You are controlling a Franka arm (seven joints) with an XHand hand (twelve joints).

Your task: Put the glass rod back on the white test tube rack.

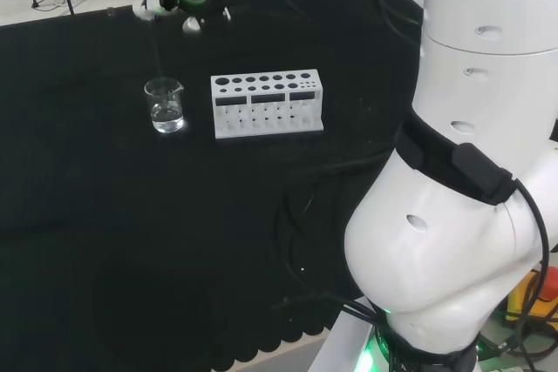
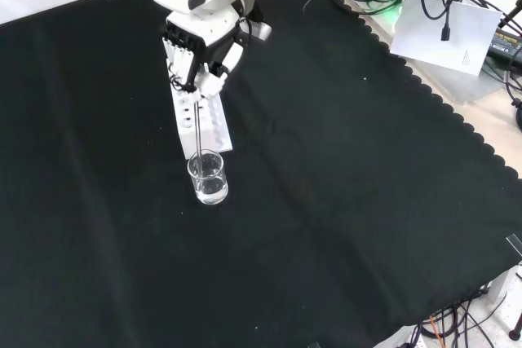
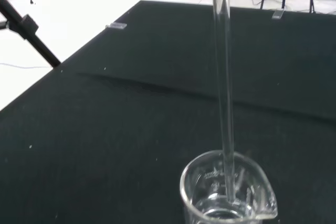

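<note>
Head view: hand [image 1: 187, 8] above the beaker [image 1: 165, 104], rack [image 1: 267, 103] just right of the beaker.

Front view: fingers curled, pinching the rod [image 2: 197, 124] at its top; rod upright, lower end inside the beaker [image 2: 208, 177], rack [image 2: 204, 118] just behind it.

Wrist view: rod [image 3: 224, 87] tip sits above the liquid.

Risk: moving sideways before the tip clears the rim would tip the beaker; a thin wet rod could also slip in the pinch.
</note>
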